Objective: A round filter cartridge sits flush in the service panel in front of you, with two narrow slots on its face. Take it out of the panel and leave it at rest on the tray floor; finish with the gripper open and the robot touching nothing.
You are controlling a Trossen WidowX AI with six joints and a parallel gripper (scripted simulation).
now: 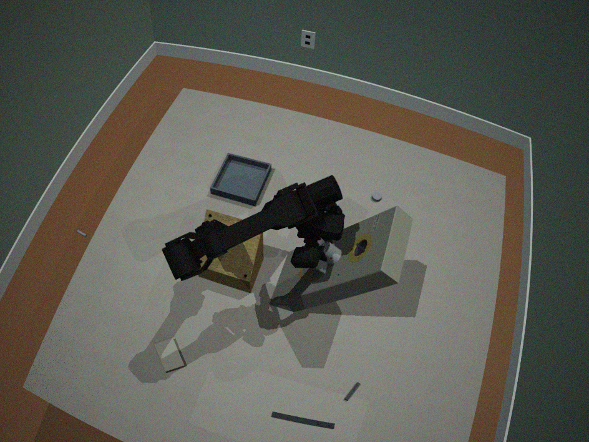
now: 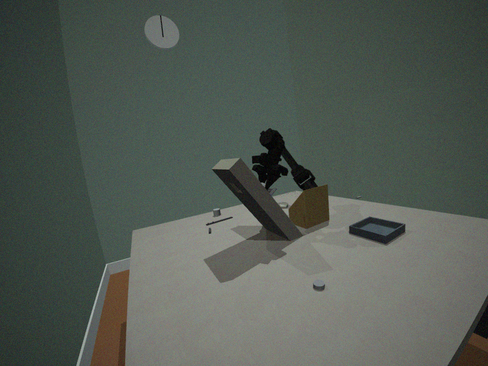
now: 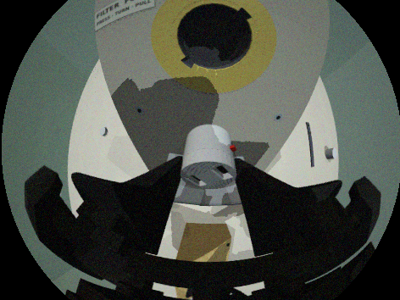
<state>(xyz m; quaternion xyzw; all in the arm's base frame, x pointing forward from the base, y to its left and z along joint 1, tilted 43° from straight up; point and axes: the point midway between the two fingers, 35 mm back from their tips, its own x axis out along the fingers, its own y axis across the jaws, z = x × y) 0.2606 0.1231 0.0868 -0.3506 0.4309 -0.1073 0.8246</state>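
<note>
The filter cartridge [image 1: 332, 253] [image 3: 208, 141], a light grey cylinder with two dark slots on its end and a red mark on its side, is out of the panel's round socket [image 1: 360, 247] [image 3: 213, 31]. It is at the grey ledge [image 3: 212, 196] on the lower part of the tilted service panel [image 1: 388, 242] [image 2: 256, 193] [image 3: 250, 112]; whether it touches the ledge is unclear. My gripper [image 2: 267, 185] [image 3: 208, 162] is shut on the cartridge, one black finger on each side. The fingertips' far sides are hidden. The blue-grey tray [image 1: 233, 195] [image 2: 368, 235] holds nothing.
A yellow-brown block [image 1: 256, 268] [image 2: 315, 208] [image 3: 203, 237] stands between the panel and the tray, below my arm. A small grey disc [image 1: 376, 196] [image 2: 318, 286] lies beyond the panel. Dark bars [image 1: 302, 420] [image 1: 352, 391] lie farther off on the table.
</note>
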